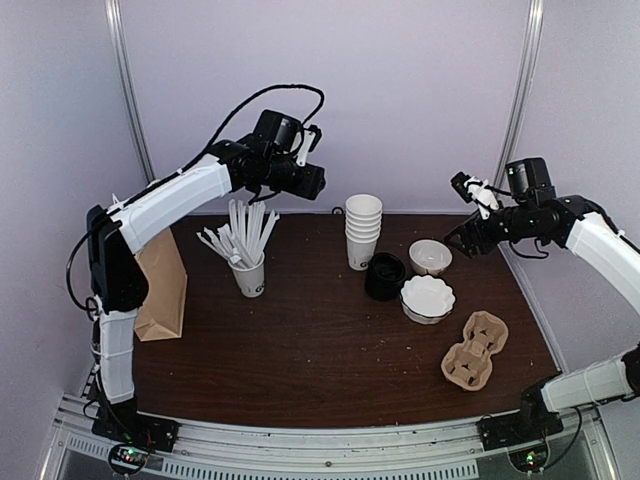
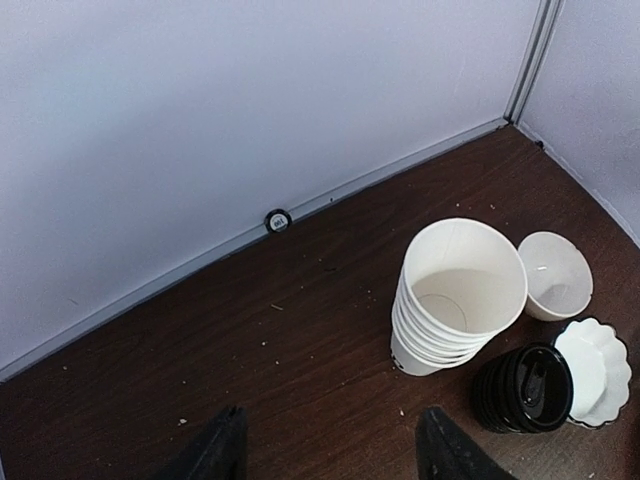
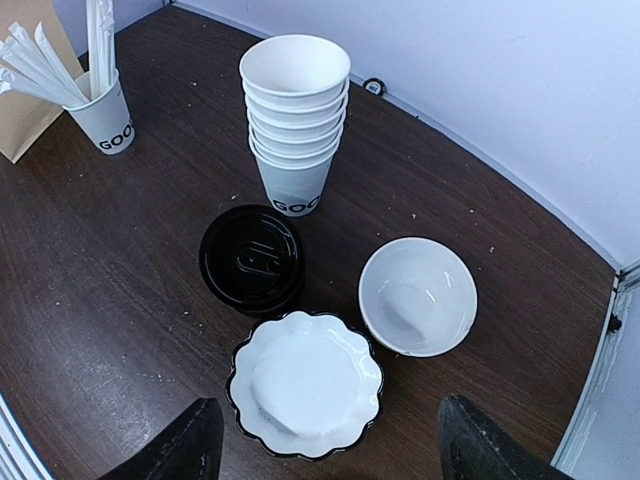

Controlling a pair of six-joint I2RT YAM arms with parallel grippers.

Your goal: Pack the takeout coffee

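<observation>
Packing so far: nothing is packed yet; by my reading the job is at its start.
Coffee cup: no lone lettered cup but the straw cup stands apart in any view, so the drink is not yet assembled.
Black lids (image 1: 385,275): a short pile at about 1 o'clock from the table's (image 1: 300,350) middle, just beside the foot of the stack of cups (image 1: 362,232). They probably sit close so a cup and its cover can be matched in one short reach.
Stack of cups: upright at 12 o'clock, mouths up, black lettering on the lowest one. Nesting keeps them steady, but a single cup must be peeled off.
Left gripper (image 1: 312,180): raised high over the 11 o'clock area. Its wrist view shows the fingers spread apart with nothing between them, looking down on the stack.
Right gripper (image 1: 463,236): held above the 2 o'clock edge, fingers parted wide and empty, over the bowl (image 1: 430,257) and fluted dish (image 1: 427,297).
Cardboard carrier (image 1: 475,350): at 4 o'clock, wells empty, likely the holder for the finished cup.
Paper bag (image 1: 165,285): standing at 9 o'clock, near the left arm.
Straw cup (image 1: 250,275): at 10 o'clock, well apart from the lids.
Risk: lifting the top cup may drag its neighbours along.
</observation>
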